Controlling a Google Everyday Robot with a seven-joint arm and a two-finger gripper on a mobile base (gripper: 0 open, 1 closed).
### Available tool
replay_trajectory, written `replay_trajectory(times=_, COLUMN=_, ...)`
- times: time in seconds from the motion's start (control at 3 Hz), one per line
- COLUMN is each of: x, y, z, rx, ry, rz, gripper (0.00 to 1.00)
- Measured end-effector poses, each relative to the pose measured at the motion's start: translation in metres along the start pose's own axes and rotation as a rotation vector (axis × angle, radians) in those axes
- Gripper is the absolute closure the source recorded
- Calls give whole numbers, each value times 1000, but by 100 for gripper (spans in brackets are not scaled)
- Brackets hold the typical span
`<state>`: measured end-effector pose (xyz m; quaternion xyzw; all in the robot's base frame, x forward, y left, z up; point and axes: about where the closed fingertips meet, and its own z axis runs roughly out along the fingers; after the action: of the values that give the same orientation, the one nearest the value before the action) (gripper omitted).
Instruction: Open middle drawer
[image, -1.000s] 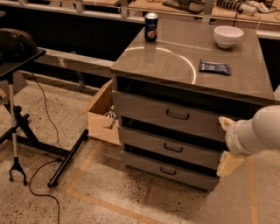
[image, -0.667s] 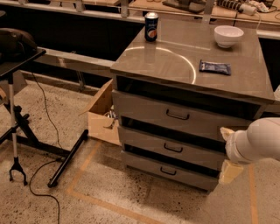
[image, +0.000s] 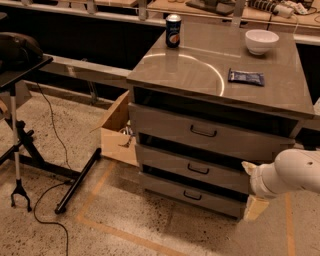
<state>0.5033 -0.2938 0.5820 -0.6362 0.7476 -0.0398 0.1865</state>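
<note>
The grey metal cabinet (image: 220, 82) has three drawers. The middle drawer (image: 170, 162) has a flat grey front and a small dark wire handle (image: 198, 170) at its centre, and it sits shut. My gripper (image: 251, 187) is at the cabinet's right front corner, level with the middle and lowest drawers and to the right of the handle. Its two cream fingers (image: 255, 207) stand apart with nothing between them. It touches no handle.
On the cabinet top stand a soda can (image: 173, 31), a white bowl (image: 261, 41) and a dark blue packet (image: 246, 77). An open cardboard box (image: 117, 132) sits on the floor left of the cabinet. A black stand (image: 20, 135) with cables is at far left.
My arm and gripper have moved down along the cabinet's right front corner, from the top drawer's level to the middle drawer's level. The drawers have not moved.
</note>
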Motion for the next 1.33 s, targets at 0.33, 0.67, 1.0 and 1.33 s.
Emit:
replay_trajectory(times=0.33, x=0, y=5, z=9, rx=-14, ry=-10, rz=-49, gripper=0)
replay_trajectory(times=0.67, x=10, y=4, z=24, rx=4, ry=-22, rz=21, gripper=0)
replay_trajectory(times=1.0, x=22, y=-5, z=53, rx=39, ry=-25, rz=56, gripper=0)
replay_trajectory(times=1.33, x=25, y=-16, z=76, rx=62, ry=-39, rz=50, gripper=0)
